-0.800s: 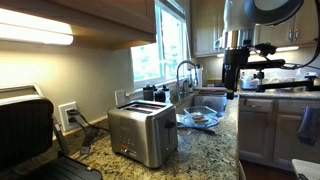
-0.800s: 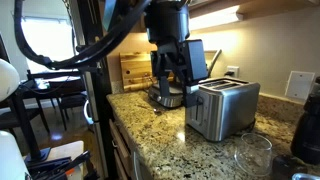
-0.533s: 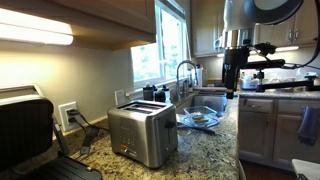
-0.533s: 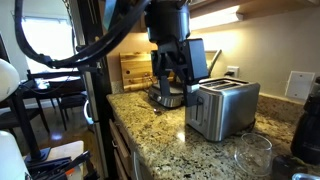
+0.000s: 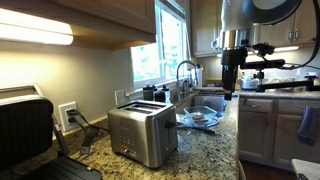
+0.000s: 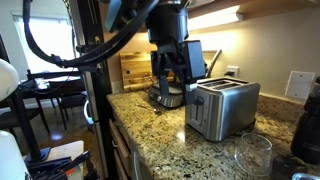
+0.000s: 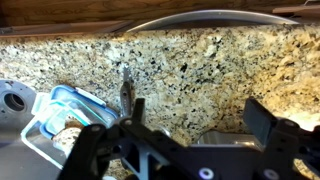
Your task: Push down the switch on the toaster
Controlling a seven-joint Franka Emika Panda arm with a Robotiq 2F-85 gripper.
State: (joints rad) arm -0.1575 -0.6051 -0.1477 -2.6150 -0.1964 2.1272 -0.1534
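Observation:
The brushed-steel toaster [image 5: 142, 135] stands on the granite counter, with dark top slots and small marks on its narrow end. It also shows in an exterior view [image 6: 222, 108]. My gripper [image 5: 232, 85] hangs in the air over the sink side of the counter, well apart from the toaster. In an exterior view [image 6: 170, 85] it sits just beside and above the toaster's end, not touching. In the wrist view the gripper [image 7: 200, 110] is open and empty over the granite, and a steel edge of the toaster [image 7: 215, 135] shows below. I can make out the switch in an exterior view.
A black-lidded grill [image 5: 25, 130] stands beside the toaster. A sink with a faucet [image 5: 185, 75] and a blue-rimmed container [image 7: 70, 110] lie near the gripper. A glass bowl [image 6: 250, 155] sits at the counter's front, a cutting board [image 6: 135, 70] against the wall.
The arm's upper part and its cables have shifted slightly. The gripper and the toaster stay where they were.

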